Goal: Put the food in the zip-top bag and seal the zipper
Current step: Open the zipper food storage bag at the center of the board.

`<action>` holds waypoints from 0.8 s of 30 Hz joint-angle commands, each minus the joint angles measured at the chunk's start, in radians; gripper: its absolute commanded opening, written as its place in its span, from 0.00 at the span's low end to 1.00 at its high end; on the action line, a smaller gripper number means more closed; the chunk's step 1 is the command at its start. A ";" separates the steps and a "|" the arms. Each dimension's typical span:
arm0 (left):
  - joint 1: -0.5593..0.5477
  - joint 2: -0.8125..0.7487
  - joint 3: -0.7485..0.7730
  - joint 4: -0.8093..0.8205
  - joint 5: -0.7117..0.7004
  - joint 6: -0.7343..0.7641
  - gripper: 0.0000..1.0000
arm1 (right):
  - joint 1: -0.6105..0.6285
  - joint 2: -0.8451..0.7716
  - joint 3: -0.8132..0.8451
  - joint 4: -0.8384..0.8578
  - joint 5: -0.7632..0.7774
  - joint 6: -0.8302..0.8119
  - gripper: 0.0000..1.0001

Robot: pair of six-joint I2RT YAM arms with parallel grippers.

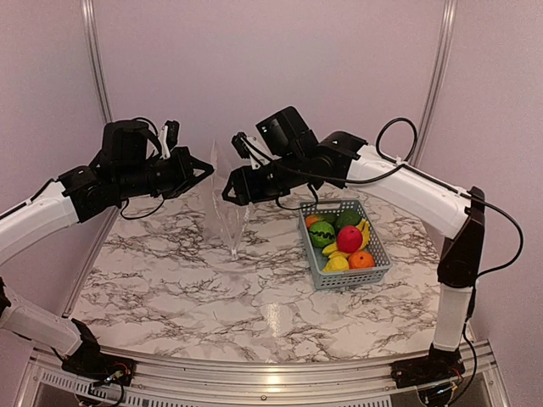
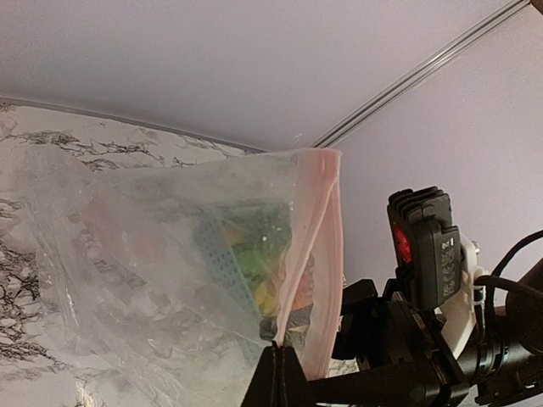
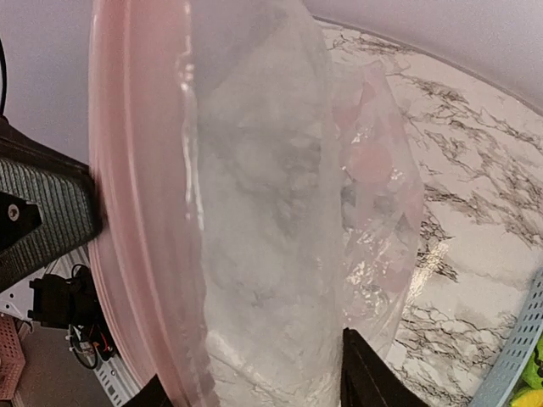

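Observation:
The clear zip-top bag point(image 1: 227, 212) hangs upright above the marble table between my two grippers, with nothing inside it. My left gripper point(image 2: 282, 360) is shut on the bag's mouth edge, pinching the pinkish zipper point(image 2: 314, 229) strip. My right gripper point(image 3: 263, 386) is half open and closing, its two dark fingers on either side of the bag point(image 3: 271, 212) near the zipper point(image 3: 127, 212). The food point(image 1: 349, 238) lies in the grey-blue basket: a red apple, an orange, bananas, a lemon and green pieces. Seen from above, the left gripper point(image 1: 208, 170) and right gripper point(image 1: 227, 191) nearly meet at the bag's top.
The grey-blue slotted basket point(image 1: 344, 280) sits on the table right of the bag, under the right arm. Its corner point(image 3: 517, 356) shows at the lower right of the right wrist view. A wall with metal rails runs close behind the table point(image 1: 212, 288).

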 commanded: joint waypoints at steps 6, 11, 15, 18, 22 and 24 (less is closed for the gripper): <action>-0.040 0.048 0.050 -0.129 -0.076 0.065 0.00 | -0.027 -0.073 -0.078 -0.023 0.173 0.046 0.00; -0.097 0.074 0.044 -0.132 -0.222 0.005 0.31 | -0.025 -0.086 -0.148 0.081 0.109 0.048 0.00; -0.171 0.140 0.117 -0.155 -0.297 -0.004 0.47 | -0.016 -0.060 -0.112 0.067 0.149 0.051 0.00; -0.202 0.164 0.133 -0.145 -0.323 -0.047 0.50 | -0.011 -0.050 -0.093 0.058 0.175 0.050 0.00; -0.211 0.192 0.146 -0.217 -0.400 -0.141 0.48 | -0.009 -0.056 -0.096 0.072 0.167 0.055 0.00; -0.211 0.204 0.151 -0.260 -0.439 -0.191 0.45 | -0.009 -0.064 -0.102 0.086 0.166 0.061 0.00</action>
